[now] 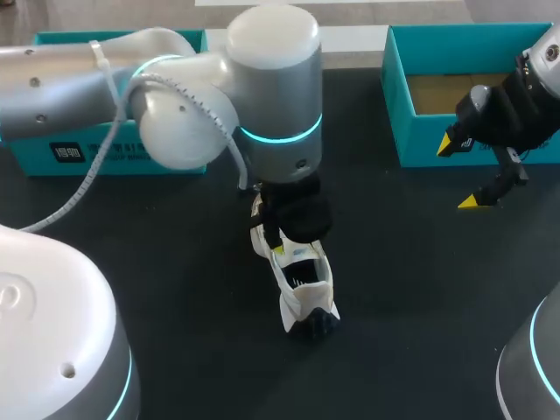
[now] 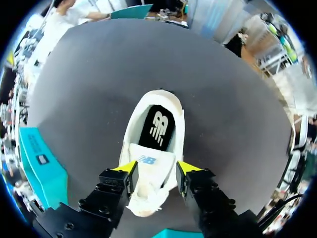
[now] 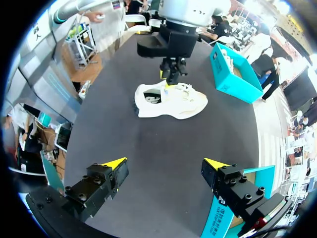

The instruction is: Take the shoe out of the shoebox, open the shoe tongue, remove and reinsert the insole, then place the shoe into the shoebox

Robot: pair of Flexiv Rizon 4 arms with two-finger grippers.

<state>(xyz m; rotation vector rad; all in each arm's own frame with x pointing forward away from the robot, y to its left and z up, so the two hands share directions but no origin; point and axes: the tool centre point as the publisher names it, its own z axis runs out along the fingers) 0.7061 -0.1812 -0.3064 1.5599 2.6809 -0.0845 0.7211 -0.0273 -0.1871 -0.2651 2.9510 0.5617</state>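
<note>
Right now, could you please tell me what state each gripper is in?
Left gripper: at the shoe; grip cannot be told.
Right gripper: open, empty.

Just one white shoe (image 1: 304,289) on the desk (image 1: 175,289), plus two boxes: open teal box (image 1: 420,140) to its right, other teal box (image 1: 26,162) to its left.

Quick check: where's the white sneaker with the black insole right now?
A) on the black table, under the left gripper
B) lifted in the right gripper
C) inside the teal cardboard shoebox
A: the white sneaker lies on the black table under the left gripper, outside the teal cardboard shoebox; the right gripper is open and empty.
</note>
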